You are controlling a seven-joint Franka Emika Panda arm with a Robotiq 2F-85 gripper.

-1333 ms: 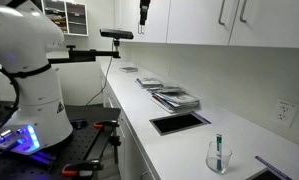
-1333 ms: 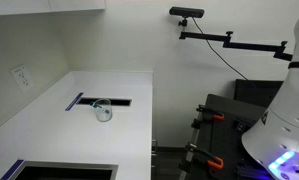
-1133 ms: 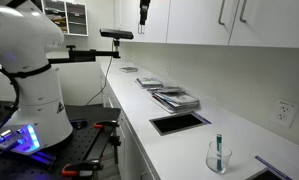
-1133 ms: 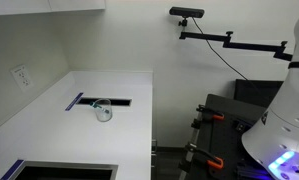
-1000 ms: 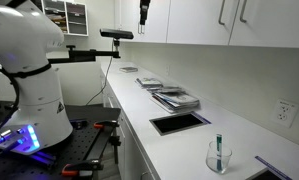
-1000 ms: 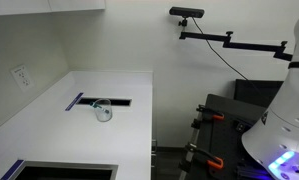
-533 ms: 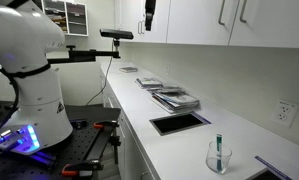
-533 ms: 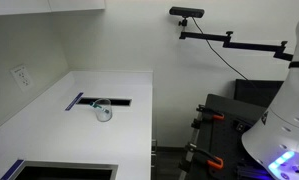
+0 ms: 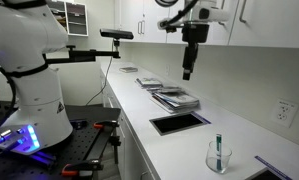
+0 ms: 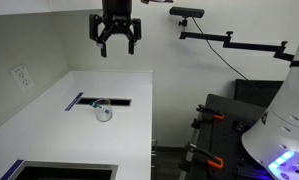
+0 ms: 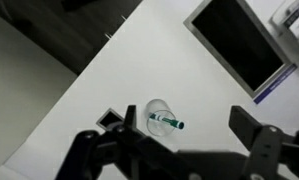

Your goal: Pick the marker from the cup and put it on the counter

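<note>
**Marker stands in the cup on the white counter**

The marker (image 9: 218, 147), a thin dark green stick, stands nearly upright inside the cup (image 9: 219, 157), its top reaching a little above the rim. From the wrist view it shows as a teal bar (image 11: 167, 122) across the cup's (image 11: 157, 117) round mouth. The cup is a small clear tumbler with no handle, upright on the counter (image 9: 194, 140). The counter is long, smooth and white, and the cup (image 10: 102, 110) stands near its dark rectangular recess (image 10: 99, 100).
</note>
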